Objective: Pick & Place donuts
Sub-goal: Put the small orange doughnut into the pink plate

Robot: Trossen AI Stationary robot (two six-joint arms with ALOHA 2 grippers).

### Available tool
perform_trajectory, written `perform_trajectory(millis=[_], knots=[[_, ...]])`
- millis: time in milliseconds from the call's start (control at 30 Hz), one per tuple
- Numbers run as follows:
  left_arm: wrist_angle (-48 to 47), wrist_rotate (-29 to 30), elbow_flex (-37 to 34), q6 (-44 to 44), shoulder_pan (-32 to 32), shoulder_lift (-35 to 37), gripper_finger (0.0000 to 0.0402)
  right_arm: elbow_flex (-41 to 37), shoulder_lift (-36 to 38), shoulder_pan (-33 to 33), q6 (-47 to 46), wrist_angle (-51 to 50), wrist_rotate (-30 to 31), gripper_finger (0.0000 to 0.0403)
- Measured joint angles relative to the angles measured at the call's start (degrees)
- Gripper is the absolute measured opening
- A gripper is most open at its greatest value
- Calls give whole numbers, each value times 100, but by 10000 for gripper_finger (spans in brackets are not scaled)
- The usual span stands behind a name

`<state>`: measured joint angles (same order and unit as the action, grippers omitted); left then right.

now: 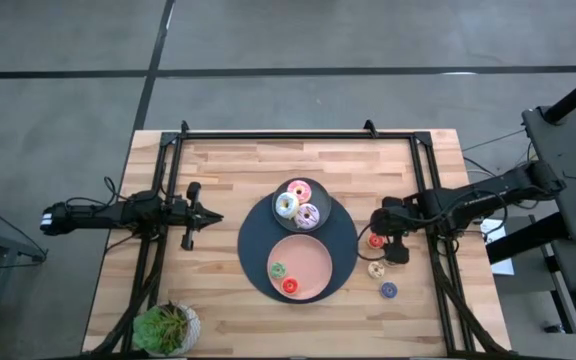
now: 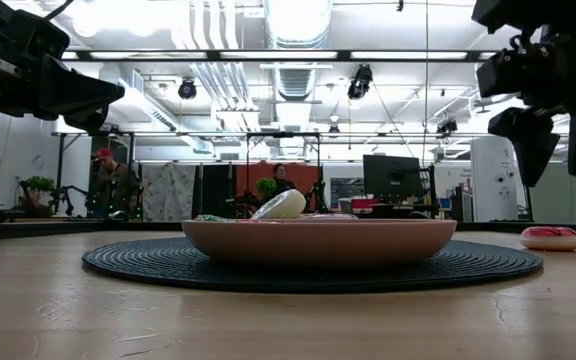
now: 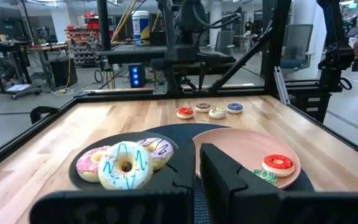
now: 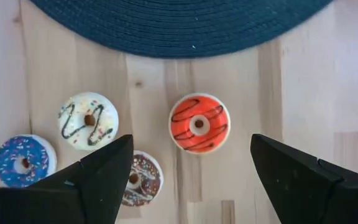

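The right claw point(image 4: 188, 171) hangs above the orange donut point(image 4: 199, 123), fingers spread wide and holding nothing, one finger to each side of the ring, which lies flat on the wooden surface point(image 1: 218, 170) just off the edge of the dark round mat point(image 1: 258, 235). To do this pick well, I judge the claw should come straight down so the ring sits midway between the fingers, then close across its outer rim without nudging the brown donut point(image 4: 142, 177) that lies near one finger; the white sprinkled donut point(image 4: 87, 120) and the blue donut point(image 4: 25, 160) lie a little farther off on the same side. The pink plate point(image 1: 313, 252) on the mat already carries a red donut point(image 1: 290, 286) and a green donut point(image 1: 278, 270), so it looks the likely place to set this one. The grey plate point(image 1: 318, 192) beside it holds three larger frosted donuts point(image 1: 286, 205). The left claw point(image 1: 211, 216) waits well apart over the surface's left side; whether it is open I cannot tell. A small potted plant point(image 1: 166, 326) stands at the near left corner. Beyond the surface, the low view shows a workshop hall with ceiling lights, monitors and a person standing far back.
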<state>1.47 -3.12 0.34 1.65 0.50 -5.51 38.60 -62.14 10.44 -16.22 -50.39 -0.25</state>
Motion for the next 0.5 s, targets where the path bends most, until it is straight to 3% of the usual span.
perform_trajectory(millis=[500], knots=[[1, -2, 0, 0, 1, -1, 0, -220, -370, 4, 32, 401, 37, 343]])
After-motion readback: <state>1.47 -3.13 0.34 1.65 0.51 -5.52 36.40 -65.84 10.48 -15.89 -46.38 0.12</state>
